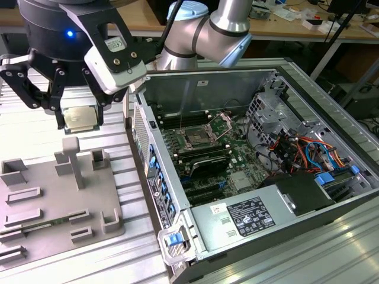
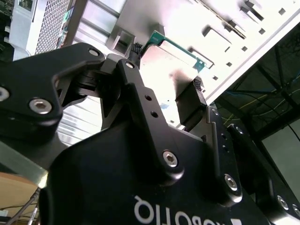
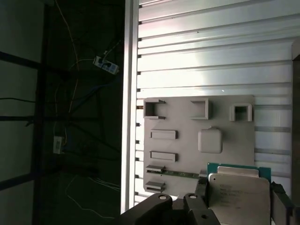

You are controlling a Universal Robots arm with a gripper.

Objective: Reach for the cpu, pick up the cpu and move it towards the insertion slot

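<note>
We look across a ribbed aluminium worktop point(image 1: 136, 248) built of long parallel slats. In the first wrist view those slats point(image 3: 197, 56) carry a broad, bright glare. Along the far side of the exterior view runs a wooden desk point(image 1: 142, 16), with small white clutter point(image 1: 314, 22) lying on it towards the exterior view's right. Beyond the worktop's edge in the first wrist view we find a dark space where thin cables point(image 3: 70, 56) trail past dark bars point(image 3: 18, 57). A small white box point(image 3: 106, 64) sits among them. We cannot tell whether that darkness is floor.
</note>
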